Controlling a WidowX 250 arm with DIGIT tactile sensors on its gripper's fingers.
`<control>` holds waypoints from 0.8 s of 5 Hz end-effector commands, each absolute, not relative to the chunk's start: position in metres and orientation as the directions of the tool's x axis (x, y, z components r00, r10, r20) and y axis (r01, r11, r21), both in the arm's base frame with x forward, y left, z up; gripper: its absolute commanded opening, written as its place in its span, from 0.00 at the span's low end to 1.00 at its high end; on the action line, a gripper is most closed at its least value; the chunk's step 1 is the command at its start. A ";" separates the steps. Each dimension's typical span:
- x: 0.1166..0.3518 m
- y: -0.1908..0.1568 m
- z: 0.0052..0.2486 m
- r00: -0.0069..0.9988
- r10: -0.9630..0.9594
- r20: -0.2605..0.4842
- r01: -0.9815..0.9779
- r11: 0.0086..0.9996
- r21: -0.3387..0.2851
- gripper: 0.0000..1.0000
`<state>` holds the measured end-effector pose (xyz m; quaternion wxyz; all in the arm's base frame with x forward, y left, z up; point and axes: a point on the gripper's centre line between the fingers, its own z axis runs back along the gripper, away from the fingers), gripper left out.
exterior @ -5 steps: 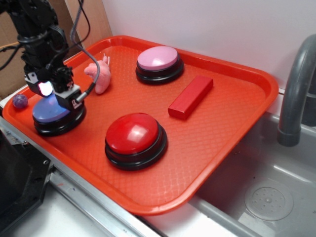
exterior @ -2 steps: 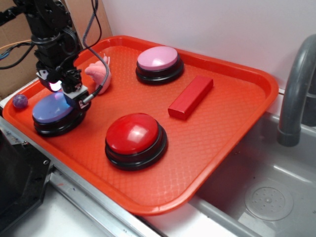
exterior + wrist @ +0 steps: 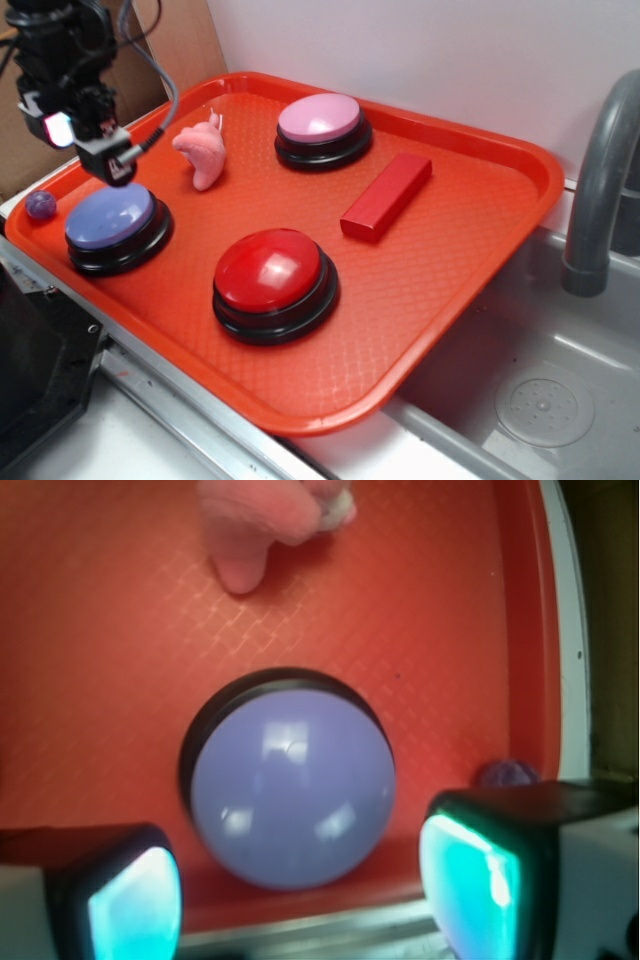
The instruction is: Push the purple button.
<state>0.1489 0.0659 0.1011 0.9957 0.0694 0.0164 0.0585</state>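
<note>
The purple button, a periwinkle dome on a black base, sits at the near left corner of the red tray. My gripper hangs in the air above and just behind it, apart from the dome. In the wrist view the button lies below, between the two glowing teal pads. My gripper is open there, with a wide gap and nothing held.
On the tray are a pink soft toy, a pale pink-lilac button, a red button and a red block. A small purple ball lies by the left rim. A sink and grey faucet stand to the right.
My gripper was down on the purple button's dome a second ago. It has since risen and drawn back to the upper left, leaving the whole dome uncovered.
</note>
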 end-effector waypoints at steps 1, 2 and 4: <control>0.145 0.078 0.144 0.982 0.189 0.012 -0.187 0.962 0.197 1.00; 0.146 0.079 0.144 0.982 0.191 0.008 -0.189 0.967 0.169 1.00; 0.151 0.079 0.155 0.980 0.195 0.024 -0.197 0.968 0.154 1.00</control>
